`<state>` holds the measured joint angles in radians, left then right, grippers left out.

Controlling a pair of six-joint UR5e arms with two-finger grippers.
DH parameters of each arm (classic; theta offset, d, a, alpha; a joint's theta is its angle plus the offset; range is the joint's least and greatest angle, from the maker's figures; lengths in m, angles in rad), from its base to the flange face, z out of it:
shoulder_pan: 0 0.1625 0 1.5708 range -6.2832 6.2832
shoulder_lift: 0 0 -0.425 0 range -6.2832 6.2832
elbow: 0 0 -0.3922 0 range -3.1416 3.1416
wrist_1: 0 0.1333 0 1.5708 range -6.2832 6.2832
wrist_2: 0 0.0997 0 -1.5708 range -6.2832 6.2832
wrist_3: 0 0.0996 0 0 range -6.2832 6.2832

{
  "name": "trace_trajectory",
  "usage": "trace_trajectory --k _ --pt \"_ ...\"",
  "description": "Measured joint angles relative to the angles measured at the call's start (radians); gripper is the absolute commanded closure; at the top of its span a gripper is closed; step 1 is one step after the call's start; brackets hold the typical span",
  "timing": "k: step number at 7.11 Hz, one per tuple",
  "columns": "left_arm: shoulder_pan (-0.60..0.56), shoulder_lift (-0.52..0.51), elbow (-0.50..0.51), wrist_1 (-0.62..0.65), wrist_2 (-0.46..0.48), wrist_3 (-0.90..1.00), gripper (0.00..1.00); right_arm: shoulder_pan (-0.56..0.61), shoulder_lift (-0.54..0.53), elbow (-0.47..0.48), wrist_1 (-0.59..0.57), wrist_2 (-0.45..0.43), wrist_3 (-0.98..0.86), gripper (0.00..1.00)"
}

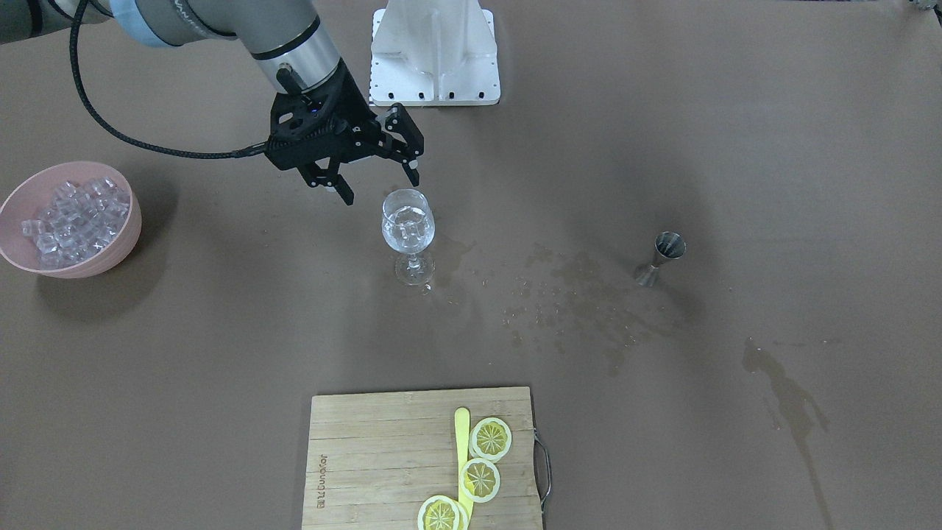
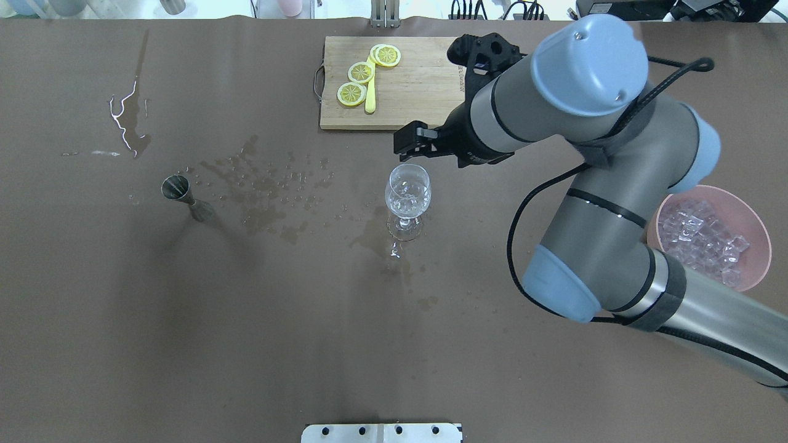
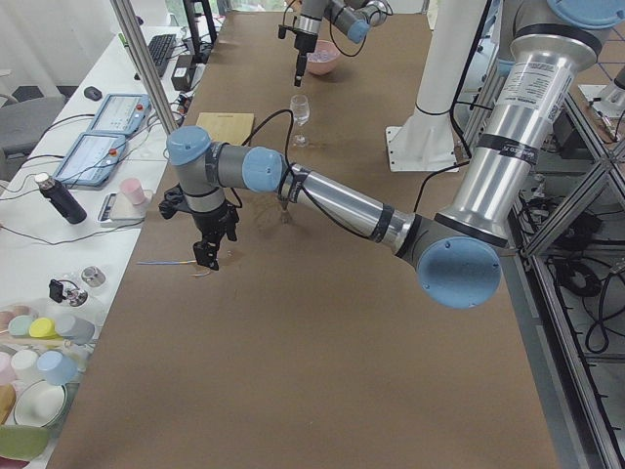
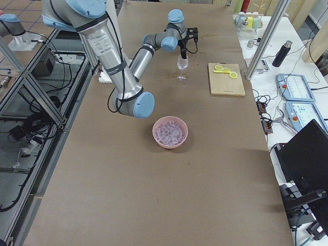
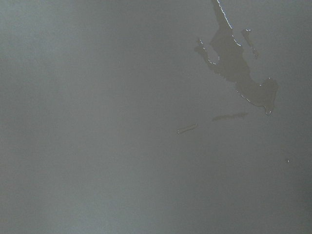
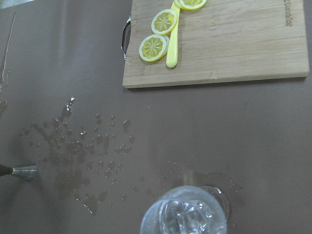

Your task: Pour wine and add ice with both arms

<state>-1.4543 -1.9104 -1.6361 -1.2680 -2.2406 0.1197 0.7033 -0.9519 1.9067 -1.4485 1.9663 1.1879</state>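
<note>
A clear wine glass (image 1: pixel 408 228) stands mid-table with a few ice cubes (image 6: pixel 187 217) in its bowl. It also shows in the overhead view (image 2: pixel 407 192). My right gripper (image 1: pixel 380 187) hovers just above and behind the glass rim, open and empty. More ice (image 1: pixel 73 217) fills a pink bowl (image 1: pixel 107 259), which also shows in the overhead view (image 2: pixel 754 271) beside the right arm. My left gripper (image 3: pixel 205 256) shows only in the exterior left view, hanging high over the table's far-left end. It is open.
A steel jigger (image 1: pixel 664 254) stands upright on the robot's left half. Wet splashes (image 1: pixel 574 298) lie between it and the glass, and a spill streak (image 1: pixel 787 394) lies further left. A wooden board (image 1: pixel 368 456) holds lemon slices (image 1: pixel 490 439).
</note>
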Motion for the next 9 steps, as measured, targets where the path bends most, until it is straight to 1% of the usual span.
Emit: trace_trajectory --k 1,2,3,4,5,6,7,8,9 --pt "-0.006 -0.004 0.013 -0.008 0.001 0.000 0.01 0.052 -0.032 0.026 -0.071 0.049 -0.073 0.00" --pt "-0.013 -0.006 0.026 -0.011 0.000 0.000 0.01 0.113 -0.075 0.061 -0.150 0.093 -0.180 0.00" --pt "-0.025 -0.005 0.033 -0.010 -0.002 0.000 0.01 0.194 -0.115 0.077 -0.218 0.157 -0.300 0.00" --pt "-0.040 -0.003 0.036 -0.009 -0.004 0.000 0.01 0.298 -0.174 0.075 -0.263 0.236 -0.453 0.00" --pt "-0.061 0.000 0.043 -0.007 -0.006 0.000 0.01 0.408 -0.254 0.052 -0.281 0.302 -0.647 0.00" --pt "-0.081 0.001 0.056 -0.008 -0.007 0.001 0.01 0.515 -0.336 -0.001 -0.284 0.354 -0.853 0.00" --pt "-0.100 0.002 0.076 -0.011 -0.008 0.003 0.01 0.608 -0.401 -0.081 -0.282 0.396 -1.037 0.00" --pt "-0.120 0.011 0.097 -0.013 -0.008 0.019 0.01 0.688 -0.447 -0.179 -0.276 0.415 -1.206 0.00" --pt "-0.142 0.033 0.110 -0.018 -0.009 0.055 0.01 0.749 -0.473 -0.263 -0.274 0.418 -1.323 0.00"
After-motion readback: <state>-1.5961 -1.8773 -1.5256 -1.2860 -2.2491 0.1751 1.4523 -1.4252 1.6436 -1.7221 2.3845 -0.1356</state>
